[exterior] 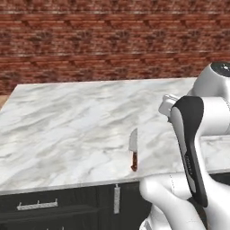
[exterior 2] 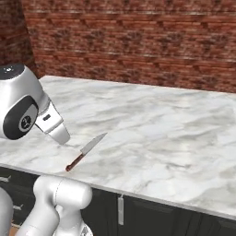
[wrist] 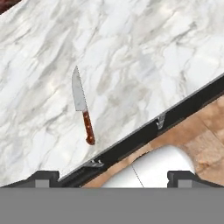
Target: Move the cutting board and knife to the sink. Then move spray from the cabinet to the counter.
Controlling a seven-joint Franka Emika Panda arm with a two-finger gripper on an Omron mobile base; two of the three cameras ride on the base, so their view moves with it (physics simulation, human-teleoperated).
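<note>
There is one knife [exterior: 133, 154] on the counter [exterior: 72, 130], and it lies flat near the front edge, with the reddish-brown handle toward the edge and the silvery blade pointing to the brick wall [exterior: 90, 40] at the back. It touches nothing else. Around the knife the white marble is bare on all sides, with wide free room to the left, to the right and behind it. Below the front edge there are dark drawers [exterior: 54, 209] with two pale handles to see. The one gripper [wrist: 113, 178] is wide open and holds nothing; its two dark fingertips [wrist: 43, 178] stand far apart, above the counter's front edge, well apart from the knife.
</note>
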